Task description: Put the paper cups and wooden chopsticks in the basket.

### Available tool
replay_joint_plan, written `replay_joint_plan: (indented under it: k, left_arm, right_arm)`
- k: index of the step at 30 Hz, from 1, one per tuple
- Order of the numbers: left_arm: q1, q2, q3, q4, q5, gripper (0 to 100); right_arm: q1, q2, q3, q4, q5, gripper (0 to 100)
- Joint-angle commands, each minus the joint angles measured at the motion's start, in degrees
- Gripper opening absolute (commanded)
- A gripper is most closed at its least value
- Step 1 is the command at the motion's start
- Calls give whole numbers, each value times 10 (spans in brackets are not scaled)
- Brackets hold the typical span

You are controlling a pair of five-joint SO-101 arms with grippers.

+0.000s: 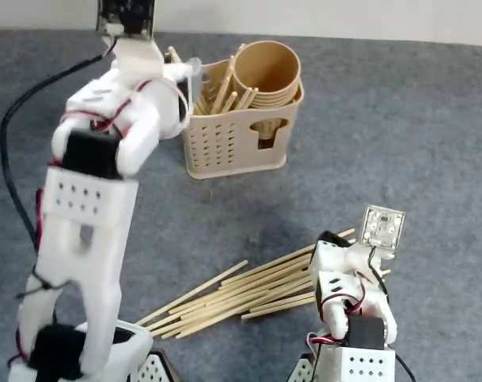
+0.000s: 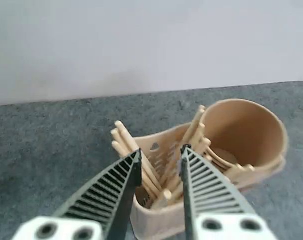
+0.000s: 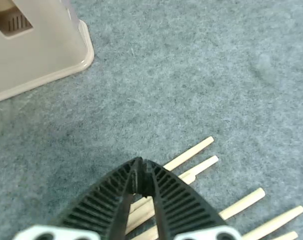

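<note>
The beige slotted basket (image 1: 233, 143) stands at the back of the grey carpet. It holds a stack of paper cups (image 1: 266, 72) and several wooden chopsticks (image 1: 221, 91). My left gripper (image 2: 160, 154) hovers open just above the basket's left end (image 2: 151, 220), over the chopsticks (image 2: 129, 142) and beside the cups (image 2: 241, 130), with nothing between its fingers. A loose bundle of chopsticks (image 1: 233, 294) lies on the carpet in front. My right gripper (image 3: 141, 165) is shut low over that bundle's right end (image 3: 191, 155), with nothing seen in it.
Bare grey carpet separates the basket (image 3: 36, 55) from the loose chopsticks. A pale wall runs behind the basket. The left arm's black cable (image 1: 14, 119) loops at the far left.
</note>
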Motion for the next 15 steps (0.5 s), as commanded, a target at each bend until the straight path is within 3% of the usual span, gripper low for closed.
replay_joint_plan:
  k: [1, 8, 15]
  left_arm:
    - [51, -73, 26, 25, -1, 139]
    - [102, -173, 162, 31, -77, 83]
    - [108, -223, 283, 31, -86, 81]
  right_arm:
    - [7, -9, 79, -14, 5, 5]
    - [7, -9, 79, -14, 5, 5]
    - [7, -9, 79, -14, 5, 5]
